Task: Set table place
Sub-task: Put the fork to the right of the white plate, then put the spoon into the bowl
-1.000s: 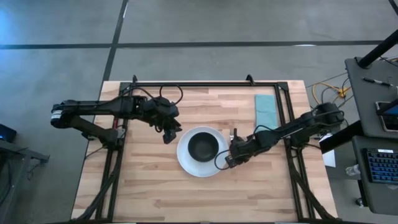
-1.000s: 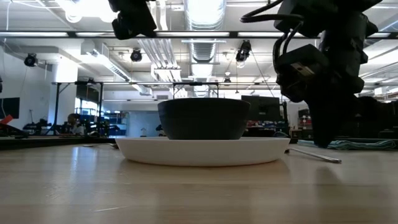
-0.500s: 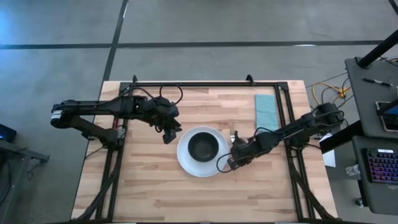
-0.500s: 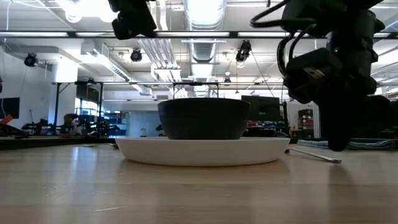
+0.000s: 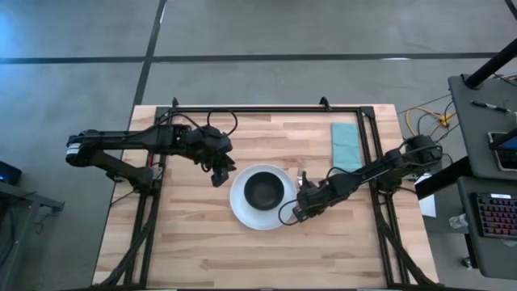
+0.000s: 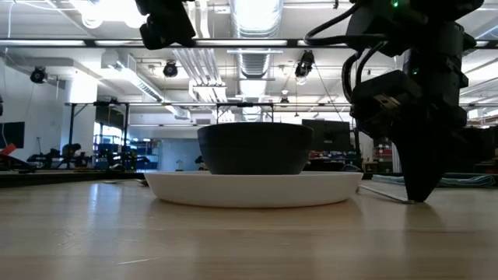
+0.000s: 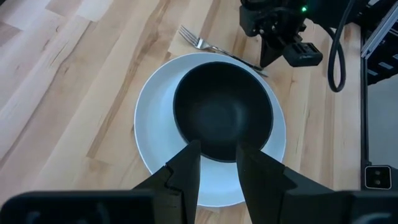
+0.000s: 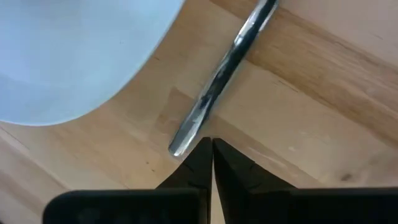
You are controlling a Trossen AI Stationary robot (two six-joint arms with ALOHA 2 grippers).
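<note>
R claw (image 8: 208, 148) clenched, tip down on light wooden desk (image 5: 194, 250) at thin silver fork (image 8: 217, 84) handle end, beside round white plate (image 5: 242, 212) w/ black bowl (image 5: 262, 190). L claw (image 7: 216, 163) released, above plate.

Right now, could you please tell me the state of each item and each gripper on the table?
white plate: flat on the table, carrying the bowl.
black bowl: upright on the plate, empty.
fork: lying on the wood beside the plate's rim.
teal napkin: folded, flat near the right frame.
right gripper: shut, tips down at the fork's handle end.
left gripper: open, raised above the plate's left side.
</note>
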